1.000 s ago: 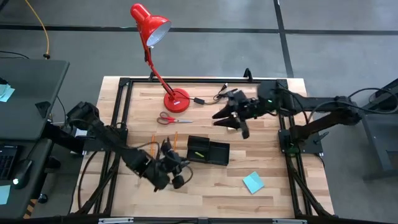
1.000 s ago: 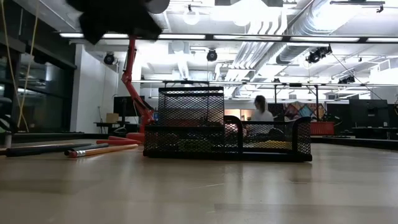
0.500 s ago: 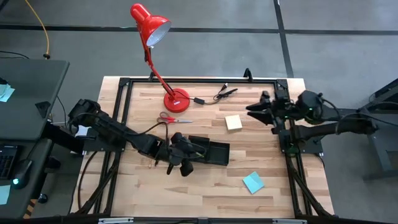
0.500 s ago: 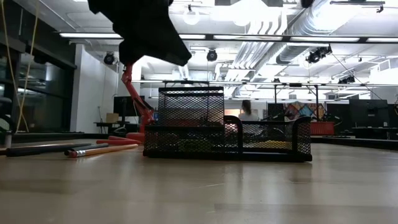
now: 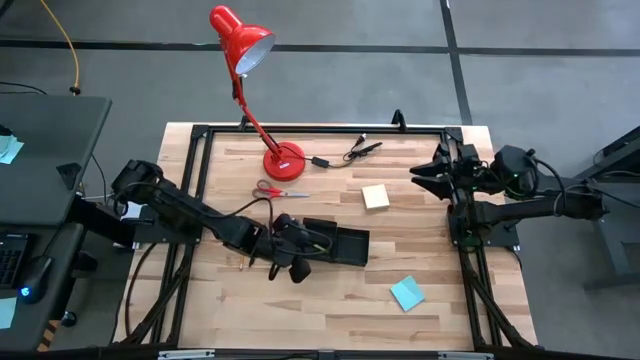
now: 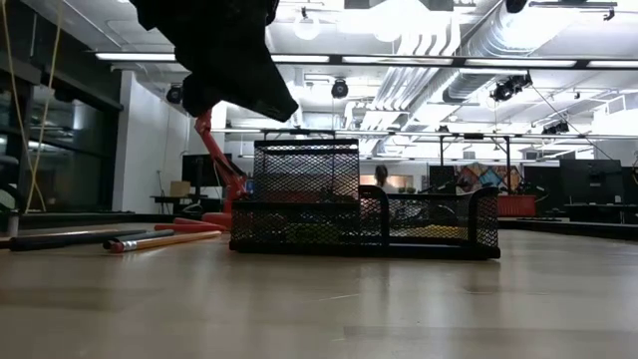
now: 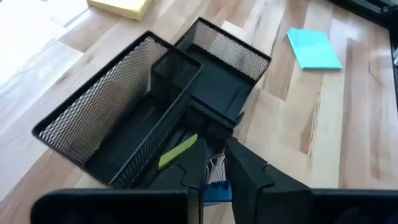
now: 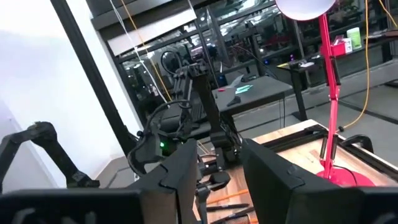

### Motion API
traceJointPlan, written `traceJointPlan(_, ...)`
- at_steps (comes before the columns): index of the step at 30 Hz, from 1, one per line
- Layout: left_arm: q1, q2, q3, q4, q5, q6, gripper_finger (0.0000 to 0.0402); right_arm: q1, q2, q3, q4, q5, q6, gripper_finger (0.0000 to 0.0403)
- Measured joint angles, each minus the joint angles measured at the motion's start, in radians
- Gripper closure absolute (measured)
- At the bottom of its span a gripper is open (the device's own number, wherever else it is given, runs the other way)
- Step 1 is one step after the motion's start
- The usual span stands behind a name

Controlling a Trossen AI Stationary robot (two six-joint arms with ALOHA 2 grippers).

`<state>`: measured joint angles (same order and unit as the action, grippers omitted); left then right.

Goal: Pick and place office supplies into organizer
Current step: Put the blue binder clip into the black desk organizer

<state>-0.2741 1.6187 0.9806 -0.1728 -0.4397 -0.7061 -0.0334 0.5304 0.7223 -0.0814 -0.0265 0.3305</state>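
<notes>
**Q:** Fig. 1, high view. Where do you find the left gripper (image 5: 290, 255)?

**A:** At the left short end of the organizer (image 5: 356, 247), touching or just over its rim. In the left wrist view the same gripper (image 7: 216, 152) points along the tray's length. Its jaws stand narrow, closed on a small blue clip (image 7: 216, 190) with wire loops. You will note a yellow-green item (image 7: 178, 152) lying in the long compartment just ahead of the fingers (image 7: 249, 177).

**Q:** And the right gripper (image 5: 418, 178)?

**A:** Well apart from the organizer, up and to its right in the high view, raised off the wood. Its wrist view shows the jaws moderately wide with nothing between them (image 8: 217, 155).

**Q:** Which supplies lie outside the organizer?

**A:** In the high view:
- The yellow pad (image 5: 376, 196) lies near the organizer, above its right end.
- The teal pad (image 5: 407, 293) lies below and right of it.
- The scissors (image 5: 280, 191) lie above its left end, flat, handles leftward.

In the low view, at least a pencil (image 6: 164, 240) and a dark pen (image 6: 60, 239) lie on the table to the left of the organizer (image 6: 299, 170), clear of it. The left arm covers that area from above, so you cannot tell their count.

**Q:** Anything else beside the organizer?

**A:** The lamp (image 5: 283, 158) stands well above it in the high view, behind the scissors
</notes>
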Motion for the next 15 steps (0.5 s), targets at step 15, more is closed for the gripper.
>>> traceJointPlan(15, 0.029, 0.119, 0.0, 0.064, 0.09, -0.085, 0.0366, 0.0, 0.0, 0.0, -0.02, 0.027, -0.021, 0.0281)
